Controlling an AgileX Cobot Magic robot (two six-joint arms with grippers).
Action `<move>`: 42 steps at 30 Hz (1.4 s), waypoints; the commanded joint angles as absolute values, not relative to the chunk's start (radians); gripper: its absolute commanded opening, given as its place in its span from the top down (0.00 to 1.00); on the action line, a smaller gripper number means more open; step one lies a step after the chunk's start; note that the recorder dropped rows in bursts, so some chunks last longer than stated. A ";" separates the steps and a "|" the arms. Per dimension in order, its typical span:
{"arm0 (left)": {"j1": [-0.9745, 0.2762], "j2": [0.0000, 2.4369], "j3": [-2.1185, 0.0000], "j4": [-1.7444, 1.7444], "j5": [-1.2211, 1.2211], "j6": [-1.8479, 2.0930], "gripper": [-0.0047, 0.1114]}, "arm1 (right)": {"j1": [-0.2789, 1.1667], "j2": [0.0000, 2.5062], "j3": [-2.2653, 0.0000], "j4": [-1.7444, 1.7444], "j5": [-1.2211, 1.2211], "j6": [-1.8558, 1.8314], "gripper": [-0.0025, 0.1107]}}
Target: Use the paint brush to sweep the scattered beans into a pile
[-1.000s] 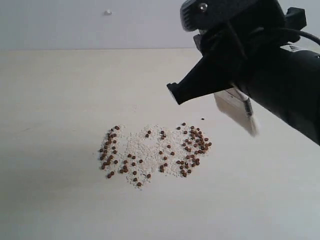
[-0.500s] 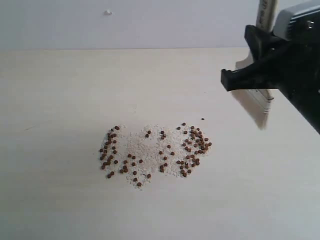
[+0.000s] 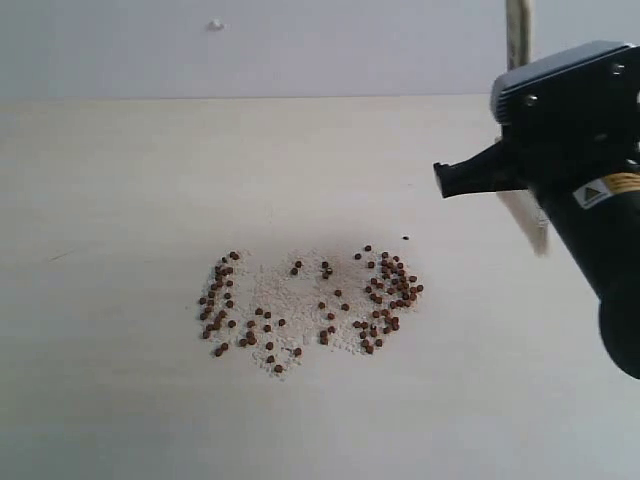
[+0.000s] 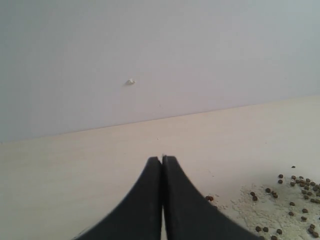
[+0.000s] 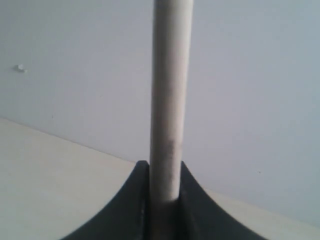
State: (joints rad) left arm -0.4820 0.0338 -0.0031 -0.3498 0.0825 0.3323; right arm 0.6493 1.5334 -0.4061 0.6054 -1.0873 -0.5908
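The beans [image 3: 310, 300] lie spread in a loose patch on the pale table, thickest at the patch's left and right ends, with whitish powder between them. No compact pile shows. My right gripper [image 3: 497, 172] hovers above and to the right of the patch, shut on the paint brush. The brush's wooden handle [image 3: 517, 35] points up and its cream bristles [image 3: 532, 225] hang below the gripper, off the table. The right wrist view shows the handle [image 5: 170, 75] clamped between the jaws of the right gripper [image 5: 165, 167]. My left gripper [image 4: 161, 159] is shut and empty, high over the table beside the beans [image 4: 295, 200].
A grey wall [image 3: 250, 45] rises behind the table's far edge, with a small white speck [image 3: 215, 24] on it. One stray bean [image 3: 405, 238] lies just beyond the patch's right end. Bare tabletop [image 3: 110, 180] surrounds the patch.
My right arm has swung to the right and turned. The brush has gone from slanted to nearly upright, and its bristles have moved further right of the beans. The beans have not moved.
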 commanded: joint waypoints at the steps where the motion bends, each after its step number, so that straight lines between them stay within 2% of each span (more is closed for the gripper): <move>1: -0.487 0.028 0.000 -0.349 0.088 0.333 0.96 | 0.644 1.689 -0.514 0.569 -1.132 -0.614 0.98; 7: -0.487 0.028 0.000 -0.349 0.088 0.333 0.96 | 0.630 1.850 -0.614 0.485 -1.153 -0.626 0.98; 11: -0.487 0.028 0.000 -0.349 0.088 0.333 0.96 | 0.559 1.897 -0.615 0.196 -1.140 -0.519 0.98; 15: -0.487 0.028 0.000 -0.349 0.088 0.333 0.96 | 0.437 1.935 -0.615 0.044 -1.155 -0.342 0.98; 18: -0.487 0.028 0.000 -0.349 0.088 0.333 0.96 | 0.402 1.949 -0.615 -0.013 -1.151 -0.296 0.98; 31: -0.487 0.028 0.000 -0.349 0.088 0.333 0.96 | 0.408 1.960 -0.615 -0.107 -0.954 -0.033 0.98; 42: -0.487 0.028 0.000 -0.349 0.088 0.333 0.96 | 0.408 1.954 -0.615 -0.193 -0.936 0.325 0.98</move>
